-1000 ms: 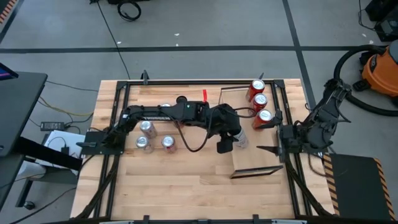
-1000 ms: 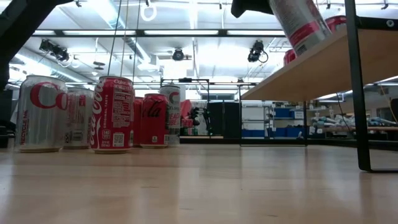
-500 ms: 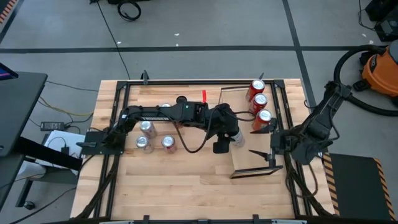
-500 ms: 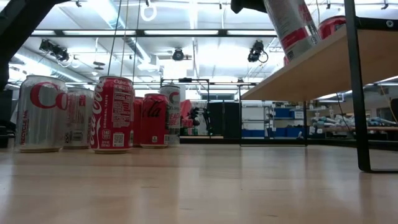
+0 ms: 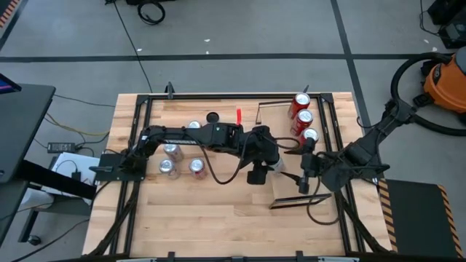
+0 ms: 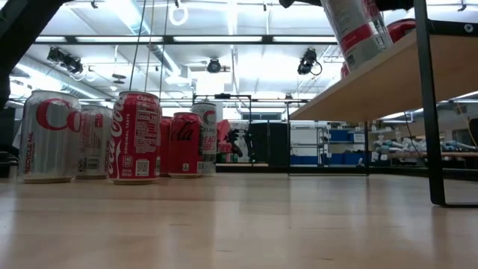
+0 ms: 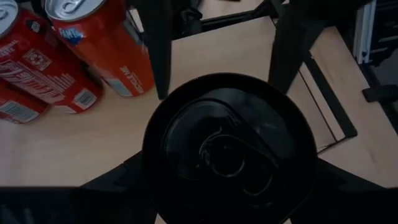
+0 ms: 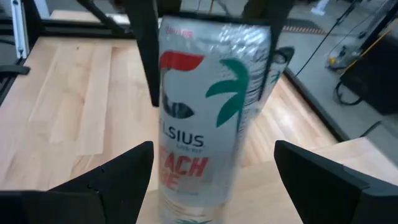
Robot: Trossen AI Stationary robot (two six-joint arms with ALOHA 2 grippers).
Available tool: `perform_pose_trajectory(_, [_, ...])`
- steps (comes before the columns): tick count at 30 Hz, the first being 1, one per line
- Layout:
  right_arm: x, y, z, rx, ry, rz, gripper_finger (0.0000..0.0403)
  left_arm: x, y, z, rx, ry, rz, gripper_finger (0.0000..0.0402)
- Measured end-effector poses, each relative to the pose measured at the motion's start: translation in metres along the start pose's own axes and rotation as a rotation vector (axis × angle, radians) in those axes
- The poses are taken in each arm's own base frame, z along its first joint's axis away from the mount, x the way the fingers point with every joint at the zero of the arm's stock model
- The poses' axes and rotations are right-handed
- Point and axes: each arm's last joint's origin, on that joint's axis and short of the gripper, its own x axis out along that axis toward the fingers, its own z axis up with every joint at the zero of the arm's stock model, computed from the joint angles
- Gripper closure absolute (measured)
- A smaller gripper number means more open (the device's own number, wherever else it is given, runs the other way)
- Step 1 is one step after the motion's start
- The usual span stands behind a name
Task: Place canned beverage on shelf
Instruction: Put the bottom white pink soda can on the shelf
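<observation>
A slim silver Celsius can point(image 8: 211, 124) hangs tilted over the left edge of the shelf point(image 5: 300, 193), a light-wood board. My left gripper point(image 5: 271, 161) is shut on this can point(image 6: 357, 30). My right gripper point(image 5: 287, 164) reaches in level from the table's right and is open. One finger point(image 8: 124, 177) stands on each side of the can's lower half, and the gaps to the can are narrow. Three red cans point(image 5: 304, 118) stand upright on the shelf's far end. My left gripper pinches the can's upper wall point(image 8: 180, 37), just under the dark lid point(image 7: 230, 149), between its two fingers point(image 8: 144, 56). The fingers slant down from the table's left. The can hangs below them, tilted. Its lower end point(image 6: 371, 54) is close above the board; whether it touches, I cannot tell.
Several silver and red cans point(image 5: 173, 159) stand on the left half of the table and show in a row in the low view point(image 6: 136, 137). A black disc point(image 5: 212, 116) and a red tag show beside my left arm. The shelf's dark post point(image 6: 427, 104) stands at the right.
My right gripper has come in from the table's right edge toward the can and sunk a little. Its fingers now flank the can. My left gripper has rolled slightly, and the can has tipped a little with it.
</observation>
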Motion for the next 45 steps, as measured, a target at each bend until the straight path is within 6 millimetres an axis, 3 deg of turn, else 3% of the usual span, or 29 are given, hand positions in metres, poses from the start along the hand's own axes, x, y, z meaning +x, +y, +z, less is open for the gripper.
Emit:
perform_pose_trajectory(9, [0.023, 0.004, 0.0, -0.002, 0.058, 0.015, 0.0064, -0.001, -0.006, 0.003, 0.005, -0.017, 0.033, 0.0142])
perform_pose_trajectory(19, [0.027, 0.001, 0.001, -0.008, 0.071, 0.015, 0.0146, -0.002, -0.008, 0.004, 0.0, -0.031, 0.031, 0.014])
perform_pose_trajectory(27, [0.027, 0.002, -0.001, -0.026, 0.093, 0.037, 0.0137, -0.007, -0.018, 0.008, 0.021, -0.058, 0.016, 0.0063])
perform_pose_trajectory(38, [-0.007, -0.007, -0.007, -0.006, 0.007, 0.044, 0.0135, -0.019, -0.034, 0.001, 0.071, 0.041, 0.083, 0.0045])
perform_pose_trajectory(45, [-0.029, -0.012, -0.03, 0.006, -0.074, 0.073, 0.0135, 0.004, -0.043, -0.02, 0.113, 0.128, 0.097, 0.0045])
